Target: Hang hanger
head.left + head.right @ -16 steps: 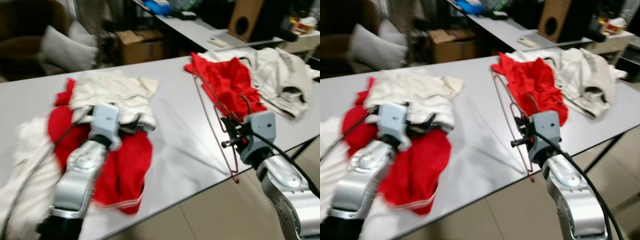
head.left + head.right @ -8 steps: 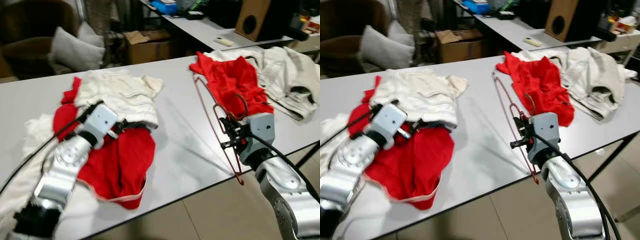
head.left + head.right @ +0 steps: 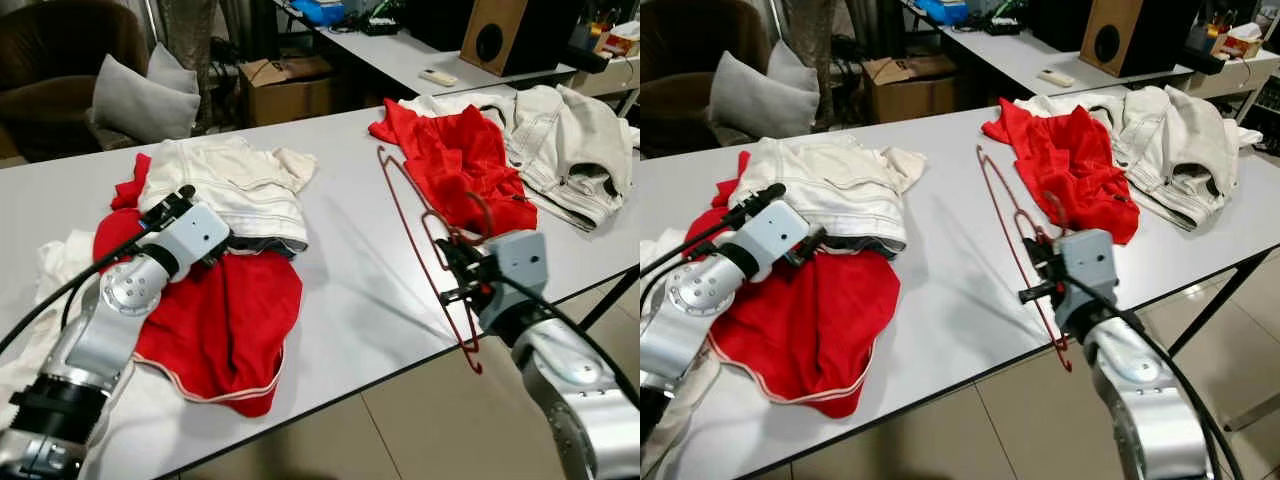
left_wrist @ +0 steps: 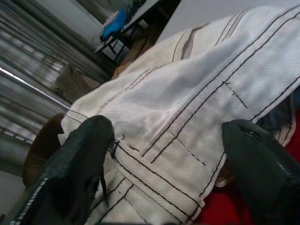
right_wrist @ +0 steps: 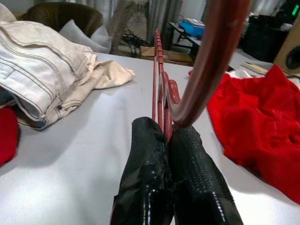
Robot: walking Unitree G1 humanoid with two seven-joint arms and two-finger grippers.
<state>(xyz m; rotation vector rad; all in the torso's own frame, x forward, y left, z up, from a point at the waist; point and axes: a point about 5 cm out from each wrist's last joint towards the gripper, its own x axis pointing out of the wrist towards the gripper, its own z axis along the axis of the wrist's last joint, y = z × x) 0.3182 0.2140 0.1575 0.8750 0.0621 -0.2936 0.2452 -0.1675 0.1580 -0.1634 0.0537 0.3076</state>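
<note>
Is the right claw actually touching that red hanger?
Touching. In the right wrist view the right claw's two black fingers press together around the red hanger's wire.

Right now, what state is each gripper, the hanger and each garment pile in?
Right gripper: shut on the red hanger.
Red hanger: held tilted above the table.
Left gripper: open, fingers either side of the cream jeans.
Cream jeans: folded, lying on a red garment.
Red shirt: crumpled on the table.
Cream jacket: crumpled beside the red shirt.
</note>
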